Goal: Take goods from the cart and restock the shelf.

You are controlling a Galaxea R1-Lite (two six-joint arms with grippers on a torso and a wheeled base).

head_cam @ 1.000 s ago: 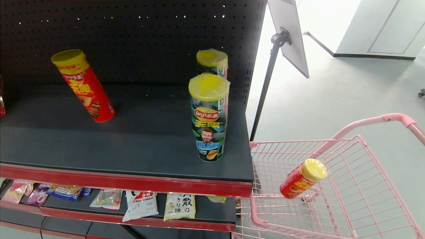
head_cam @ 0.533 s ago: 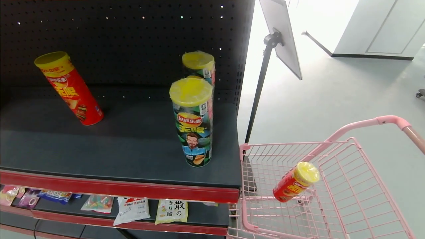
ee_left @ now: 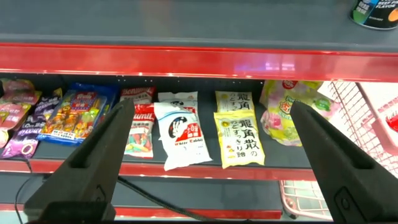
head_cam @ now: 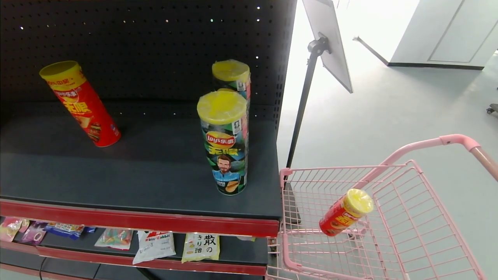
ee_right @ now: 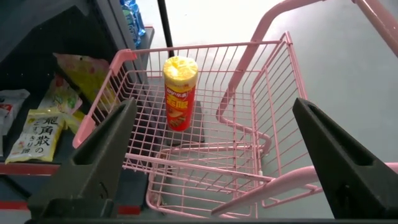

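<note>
Both grippers are spread wide and empty: the left gripper [ee_left: 211,109] faces the snack packets [ee_left: 239,137], and the right gripper [ee_right: 214,106] looks down into the cart [head_cam: 350,168]. The red can [head_cam: 345,212] sits in the cart, at the lower right of the head view. That whole view has slid leftward (the camera turned, the goods did not move), so I judge the pick has not begun. The shelf [head_cam: 136,167] beyond has room for it.

The cart [head_cam: 330,168] is pink wire; the cart can [head_cam: 344,213] is red with a yellow lid. The shelf [head_cam: 155,163] is dark grey with a red front strip [head_cam: 140,221] and a black, hole-dotted back panel [head_cam: 155,39]. On it, the tilted can [head_cam: 79,103] is red and yellow, and the front can [head_cam: 225,144] and rear can [head_cam: 232,76] are green-and-black patterned with yellow lids.
</note>
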